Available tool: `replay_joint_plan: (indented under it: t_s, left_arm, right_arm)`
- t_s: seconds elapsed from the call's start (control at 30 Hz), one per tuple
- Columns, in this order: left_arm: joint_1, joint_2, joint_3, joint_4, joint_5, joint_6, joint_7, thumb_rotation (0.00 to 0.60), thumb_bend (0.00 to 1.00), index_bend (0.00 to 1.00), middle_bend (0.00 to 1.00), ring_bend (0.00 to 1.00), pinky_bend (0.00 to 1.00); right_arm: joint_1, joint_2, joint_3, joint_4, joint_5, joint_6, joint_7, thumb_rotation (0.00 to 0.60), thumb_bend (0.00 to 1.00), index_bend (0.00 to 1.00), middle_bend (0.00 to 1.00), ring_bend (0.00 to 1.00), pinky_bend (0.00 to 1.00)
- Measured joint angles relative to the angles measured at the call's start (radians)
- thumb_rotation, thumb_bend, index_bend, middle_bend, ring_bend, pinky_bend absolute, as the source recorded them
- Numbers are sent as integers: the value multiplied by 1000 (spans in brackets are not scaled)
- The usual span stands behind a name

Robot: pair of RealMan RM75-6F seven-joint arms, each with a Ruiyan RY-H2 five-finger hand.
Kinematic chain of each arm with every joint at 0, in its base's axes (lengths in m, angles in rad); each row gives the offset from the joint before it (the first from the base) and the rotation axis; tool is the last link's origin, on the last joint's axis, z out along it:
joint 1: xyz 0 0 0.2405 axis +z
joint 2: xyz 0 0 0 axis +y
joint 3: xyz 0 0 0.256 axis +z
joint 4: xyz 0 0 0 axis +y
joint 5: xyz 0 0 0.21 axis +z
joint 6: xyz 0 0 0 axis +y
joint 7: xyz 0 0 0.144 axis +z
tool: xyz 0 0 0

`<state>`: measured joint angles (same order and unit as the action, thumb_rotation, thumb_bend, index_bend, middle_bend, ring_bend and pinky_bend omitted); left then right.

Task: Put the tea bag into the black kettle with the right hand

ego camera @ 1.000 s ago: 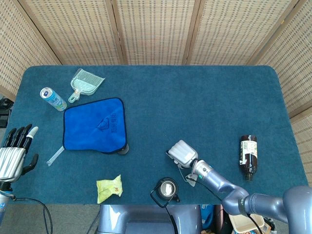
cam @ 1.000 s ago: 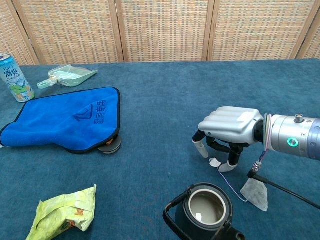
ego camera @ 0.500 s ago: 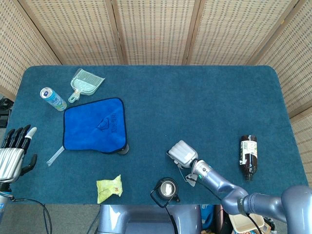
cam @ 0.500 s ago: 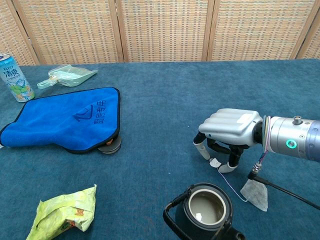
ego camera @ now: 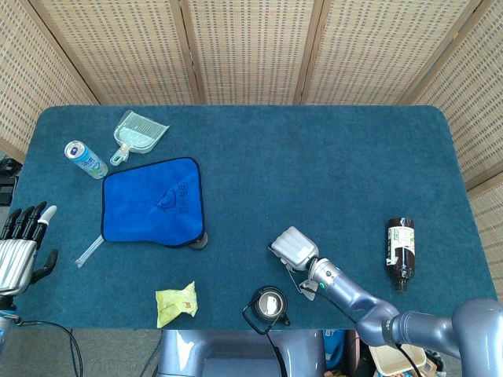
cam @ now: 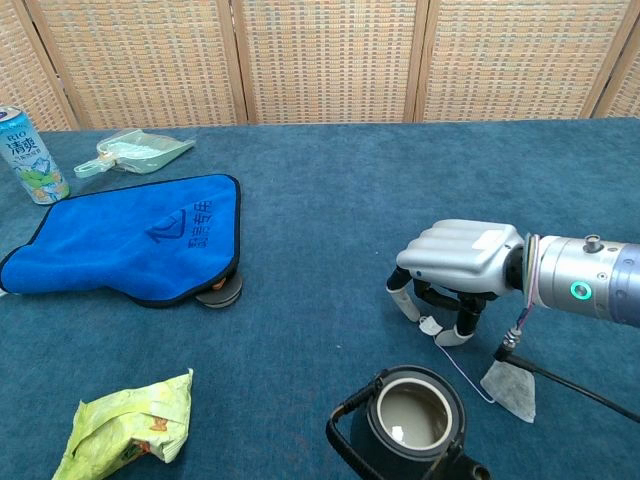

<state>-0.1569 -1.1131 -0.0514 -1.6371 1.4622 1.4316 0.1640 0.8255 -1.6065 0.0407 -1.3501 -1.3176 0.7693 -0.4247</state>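
Observation:
The black kettle (cam: 410, 425) stands lidless at the table's front edge, also seen from above in the head view (ego camera: 269, 304). The tea bag (cam: 510, 388) lies flat to the kettle's right. Its thin string runs left to a small white tag (cam: 432, 325) on the table. My right hand (cam: 458, 260) arches over that tag, palm down. Its fingertips (cam: 465, 322) are at the table on both sides of the tag. My left hand (ego camera: 23, 251) hangs at the table's left edge, fingers spread, holding nothing.
A blue cloth (cam: 130, 235) lies at the left with a dark round piece (cam: 218, 292) under its corner. A drink can (cam: 30, 155) and a green dustpan (cam: 135, 152) sit behind it. A crumpled green packet (cam: 125, 425) is front left, a brown bottle (ego camera: 401, 251) far right.
My left hand has barely moved at the table's left edge. The right hand has sunk slightly over the tag; tea bag and kettle have not moved.

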Motion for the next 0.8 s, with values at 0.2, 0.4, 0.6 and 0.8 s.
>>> replay_joint_plan:
  t_s: [0.2, 0.4, 0.6, 0.8]
  left_arm:
    - [0, 0, 0, 4, -1, -2, 0, 600, 478, 29, 0, 0, 0]
    - [0, -1, -1, 3, -1, -2, 0, 600, 479, 29, 0, 0, 0]
    - [0, -2, 0, 3, -1, -3, 2, 600, 479, 29, 0, 0, 0]
    - [-1, -4, -1, 4, -2, -5, 3, 600, 479, 29, 0, 0, 0]
  right_arm:
    - [2, -3, 1, 4, 1, 0, 2, 600, 461, 554, 883, 846, 891]
    - [5, -3, -1, 5, 0, -3, 3, 600, 500, 555, 883, 846, 891]
    - [5, 0, 0, 3, 2, -1, 8, 600, 532, 555, 884, 846, 891]
    - [7, 4, 2, -1, 4, -2, 13, 600, 567, 555, 887, 846, 891]
